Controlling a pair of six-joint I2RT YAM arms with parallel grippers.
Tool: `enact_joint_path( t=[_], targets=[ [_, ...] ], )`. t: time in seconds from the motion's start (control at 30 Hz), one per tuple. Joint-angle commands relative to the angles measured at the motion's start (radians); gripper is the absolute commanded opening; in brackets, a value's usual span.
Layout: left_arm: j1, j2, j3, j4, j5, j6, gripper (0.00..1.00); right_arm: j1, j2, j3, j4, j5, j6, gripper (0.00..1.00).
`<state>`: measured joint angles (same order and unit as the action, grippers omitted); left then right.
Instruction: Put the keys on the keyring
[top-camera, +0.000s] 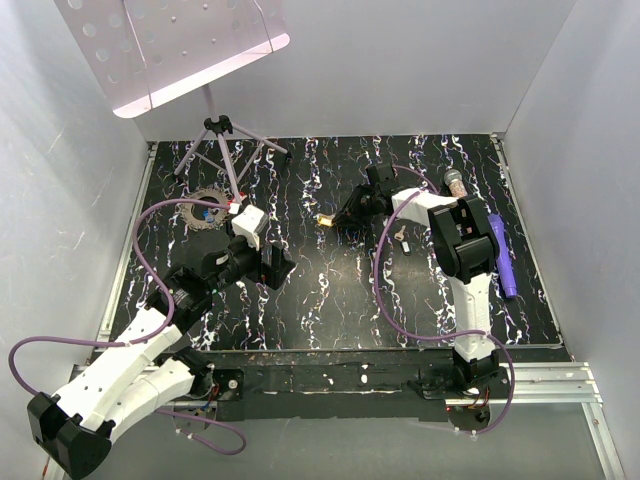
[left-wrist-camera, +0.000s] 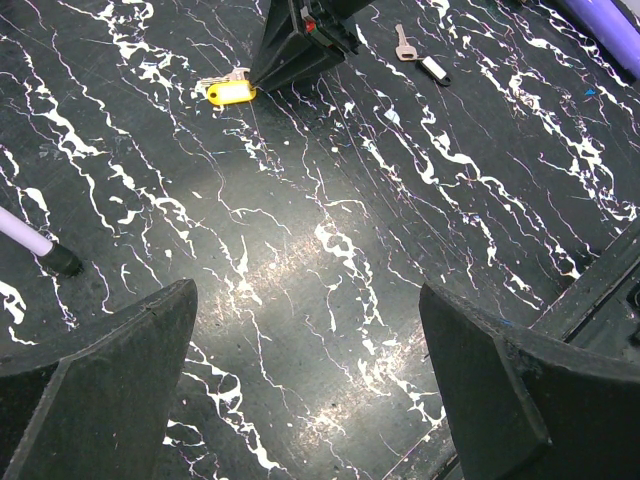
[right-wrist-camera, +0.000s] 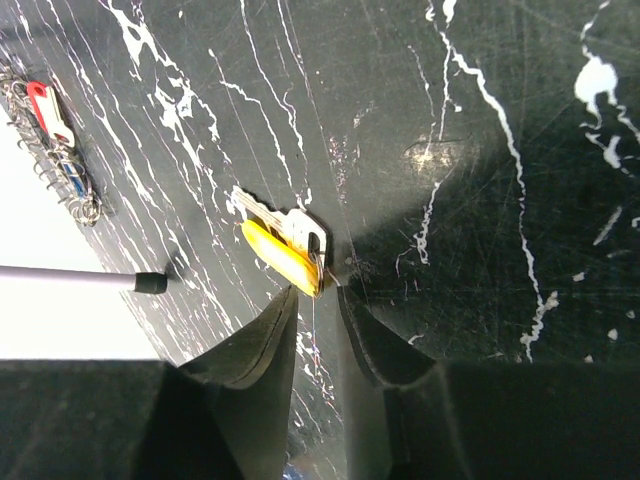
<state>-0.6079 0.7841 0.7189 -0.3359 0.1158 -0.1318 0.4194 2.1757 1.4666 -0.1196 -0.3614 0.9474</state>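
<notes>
2 white arms (top-camera: 135, 375), purple cables (top-camera: 377, 275); left pincer (left-wrist-camera: 307, 300), right pincer (right-wrist-camera: 318, 292) black.

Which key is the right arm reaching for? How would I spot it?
On the black marbled table, look near the middle, at the tips of the right tool. The key there has a yellow plastic tag; the other loose key nearby is silver with a black tag.

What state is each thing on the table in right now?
Left tool: open, empty, above the table.
Right tool: nearly shut at yellow key's end; grip unclear.
Yellow key: flat on table.
Silver key: flat on table, loose.
Keyring: flat on table, untouched.
</notes>
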Motion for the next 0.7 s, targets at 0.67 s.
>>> enact_joint_path(
  t=[0.67],
  targets=[
    [0.000,-0.016,-0.003,0.020,-0.002,0.015,0.94,0.004,0.041,0.072,-0.072,0.045,0.073,0.18]
  ],
)
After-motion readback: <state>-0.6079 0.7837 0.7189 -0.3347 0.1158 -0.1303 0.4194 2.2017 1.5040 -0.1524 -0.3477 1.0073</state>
